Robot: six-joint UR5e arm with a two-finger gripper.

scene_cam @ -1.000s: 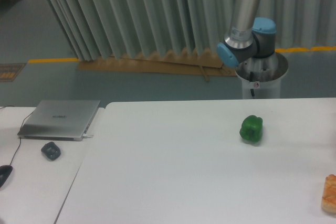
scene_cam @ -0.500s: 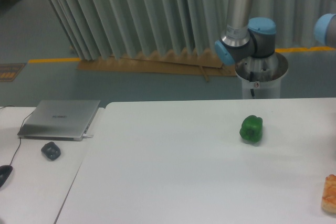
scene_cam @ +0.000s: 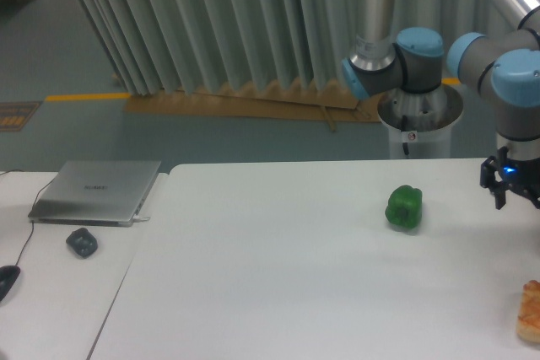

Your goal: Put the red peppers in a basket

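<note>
With no red pepper or basket seen, and the gripper (scene_cam: 516, 196), its state untellable, hung right of the green pepper (scene_cam: 404, 206), that wrong pepper could be grabbed.

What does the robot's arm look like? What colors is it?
The arm is made of shiny silver tubes joined by fat round joints with light blue caps. It stands on a silver round base with a small red mark. Its claw is black, with a little blue light glowing on it.
</note>
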